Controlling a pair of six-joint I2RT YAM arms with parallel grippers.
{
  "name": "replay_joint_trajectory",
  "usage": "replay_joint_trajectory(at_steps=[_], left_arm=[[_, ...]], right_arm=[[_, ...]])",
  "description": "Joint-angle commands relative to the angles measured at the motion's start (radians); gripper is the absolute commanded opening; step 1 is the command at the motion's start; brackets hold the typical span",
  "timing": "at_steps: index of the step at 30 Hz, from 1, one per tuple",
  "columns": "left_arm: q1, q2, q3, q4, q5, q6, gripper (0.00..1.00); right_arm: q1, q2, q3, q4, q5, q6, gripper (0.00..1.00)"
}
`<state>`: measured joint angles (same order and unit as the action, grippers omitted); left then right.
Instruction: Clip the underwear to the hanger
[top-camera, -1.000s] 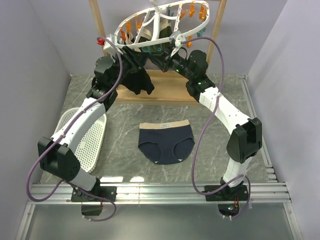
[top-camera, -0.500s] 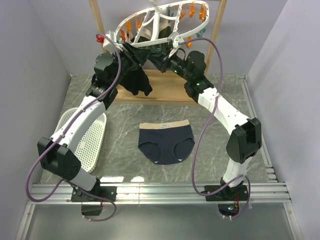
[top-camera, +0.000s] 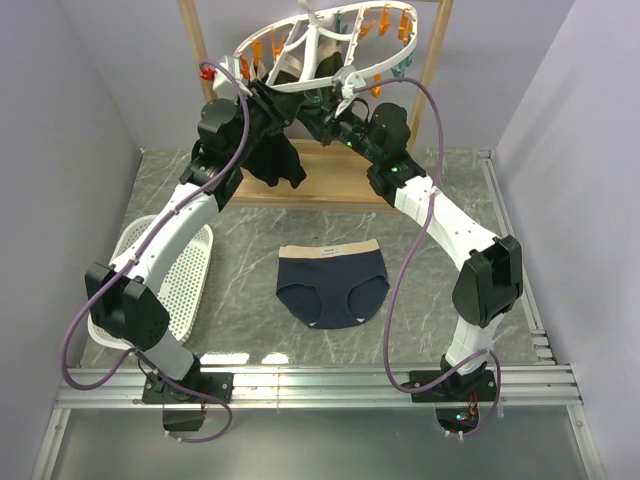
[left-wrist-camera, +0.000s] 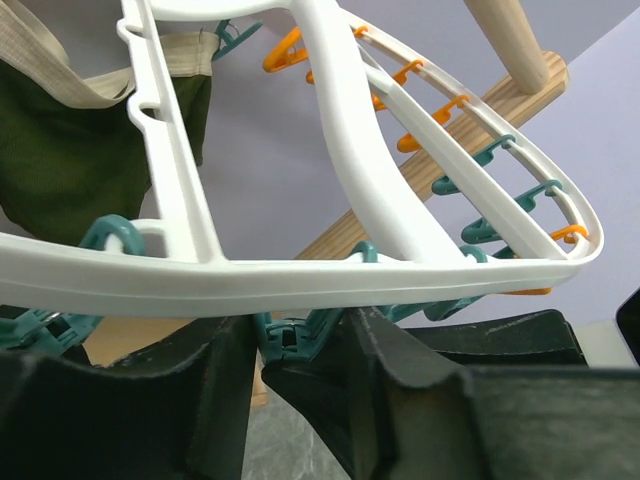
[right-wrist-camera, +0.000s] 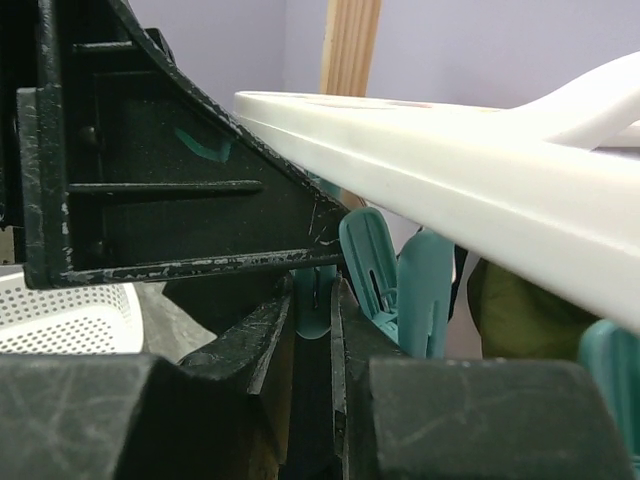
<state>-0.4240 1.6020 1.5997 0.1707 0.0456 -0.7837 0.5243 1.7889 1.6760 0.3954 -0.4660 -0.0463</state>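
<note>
The navy underwear (top-camera: 333, 285) with a pale waistband lies flat on the table, untouched. The white ring hanger (top-camera: 320, 45) hangs high at the back. Both grippers are under its near rim. A second dark garment (top-camera: 277, 160) hangs behind my left gripper. In the left wrist view its jaws (left-wrist-camera: 300, 350) are closing around a teal peg (left-wrist-camera: 290, 335) on the rim (left-wrist-camera: 300, 285). My right gripper (top-camera: 318, 116) is shut on a teal peg (right-wrist-camera: 318, 300); the left gripper's black body fills that view's left.
An olive-green garment (left-wrist-camera: 60, 160) is clipped to the hanger's far side. The wooden stand (top-camera: 435, 60) has posts on both sides and a base board (top-camera: 340, 185) behind the underwear. A white mesh basket (top-camera: 185, 285) lies at the left.
My left arm has risen and moved a little right, its jaws closing around a teal peg on the hanger's rim. The right arm has hardly moved. The navy underwear has not moved.
</note>
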Motion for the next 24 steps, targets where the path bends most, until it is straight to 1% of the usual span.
replay_joint_trajectory(at_steps=[1,4,5,7,8,11,12,13,14,16,19,24], left_arm=[[0.004,0.007,0.054,0.036,-0.043,-0.019,0.38],[0.004,0.001,0.045,0.053,-0.041,-0.011,0.22],[0.005,-0.002,0.039,0.062,-0.043,-0.009,0.13],[0.007,-0.007,0.022,0.082,-0.041,-0.009,0.06],[0.01,-0.011,0.019,0.084,-0.032,-0.012,0.0],[0.014,-0.014,0.002,0.085,-0.023,-0.012,0.0],[0.016,-0.014,-0.001,0.093,-0.018,-0.014,0.0],[0.014,-0.016,-0.001,0.096,-0.018,-0.014,0.0],[0.016,-0.014,0.0,0.092,-0.018,-0.012,0.0],[0.017,-0.013,0.002,0.093,-0.01,-0.005,0.0],[0.021,-0.013,0.005,0.092,-0.006,0.009,0.0],[0.021,-0.025,-0.012,0.085,-0.001,0.02,0.0]], right_arm=[[0.013,-0.04,-0.001,0.003,0.006,-0.021,0.0],[0.016,-0.04,-0.004,-0.003,0.006,-0.024,0.0],[0.016,-0.04,-0.004,-0.007,0.006,-0.026,0.0],[0.014,-0.042,-0.013,-0.01,0.01,-0.026,0.0],[0.016,-0.045,-0.016,-0.015,0.012,-0.03,0.0],[0.014,-0.057,-0.041,-0.015,0.017,-0.032,0.0],[0.014,-0.059,-0.042,-0.021,0.015,-0.029,0.05],[0.014,-0.059,-0.041,-0.032,0.013,-0.026,0.21],[0.014,-0.059,-0.036,-0.059,0.009,-0.023,0.29],[0.014,-0.066,-0.036,-0.09,0.003,-0.02,0.49],[-0.003,-0.095,-0.084,-0.147,-0.036,-0.018,0.52],[-0.007,-0.154,-0.202,-0.297,-0.063,-0.035,0.53]])
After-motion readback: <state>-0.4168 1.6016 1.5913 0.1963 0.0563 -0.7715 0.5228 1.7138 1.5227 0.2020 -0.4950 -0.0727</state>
